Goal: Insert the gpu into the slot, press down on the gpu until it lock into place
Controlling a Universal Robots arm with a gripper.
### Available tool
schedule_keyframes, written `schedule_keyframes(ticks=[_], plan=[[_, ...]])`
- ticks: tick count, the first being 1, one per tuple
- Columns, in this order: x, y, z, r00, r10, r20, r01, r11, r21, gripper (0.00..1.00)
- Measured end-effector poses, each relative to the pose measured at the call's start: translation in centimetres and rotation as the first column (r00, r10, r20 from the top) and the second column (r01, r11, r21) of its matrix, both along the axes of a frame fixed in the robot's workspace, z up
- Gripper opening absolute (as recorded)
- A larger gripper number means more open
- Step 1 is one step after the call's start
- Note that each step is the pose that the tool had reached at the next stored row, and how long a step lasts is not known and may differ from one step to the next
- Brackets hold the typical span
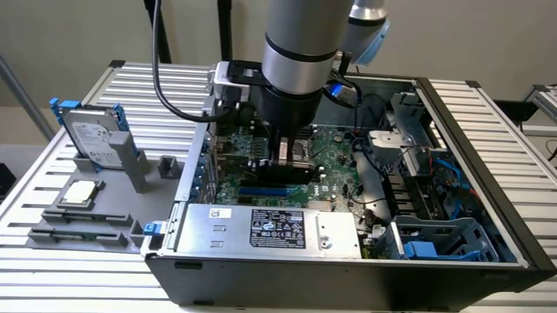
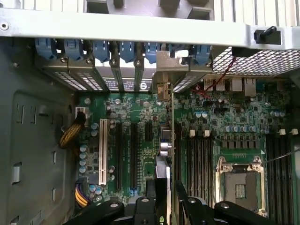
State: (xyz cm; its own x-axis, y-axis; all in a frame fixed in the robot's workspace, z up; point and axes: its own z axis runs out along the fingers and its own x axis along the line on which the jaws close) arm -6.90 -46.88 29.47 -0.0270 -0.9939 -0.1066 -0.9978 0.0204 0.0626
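The arm (image 1: pixel 301 59) reaches straight down into the open computer case (image 1: pixel 348 280) on the table (image 1: pixel 52 274). The tool (image 2: pixel 169 197) is clenched on the graphics card (image 2: pixel 171 131), one finger on each side of it. In the wrist view the card stands on edge, a thin line across the green motherboard (image 2: pixel 140 112). Its silver end bracket (image 2: pixel 169 70) is up at the rear wall of the case, among the blue clips (image 2: pixel 101 49). On one side of the card lie the black expansion slots (image 2: pixel 133 154) and a white one (image 2: pixel 103 150). On the other side are the memory slots (image 2: pixel 199 159) and the square silver processor socket (image 2: pixel 239 183).

From the exterior view, the blue slot (image 1: pixel 263 192) shows just in front of the tool, between it and the grey power supply (image 1: pixel 270 228). Whether the card's lower edge is seated in that slot, I cannot tell. Out on the table, on the exterior view's left, a hard drive (image 1: pixel 91 137) stands in its holder, well apart from the case.
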Motion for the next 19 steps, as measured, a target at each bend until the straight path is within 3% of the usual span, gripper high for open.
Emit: schedule_keyframes(ticks=[8,14,19], plan=[[-0.2,0.18,-1.39,1.0000,-0.001,0.0001,0.001,1.0000,0.0005,0.26],[-0.4,0.55,-1.73,1.0000,-0.004,0.0000,0.004,1.0000,0.0005,0.26],[-0.5,0.58,-2.13,1.0000,-0.004,0.0000,0.004,1.0000,0.0005,0.26]])
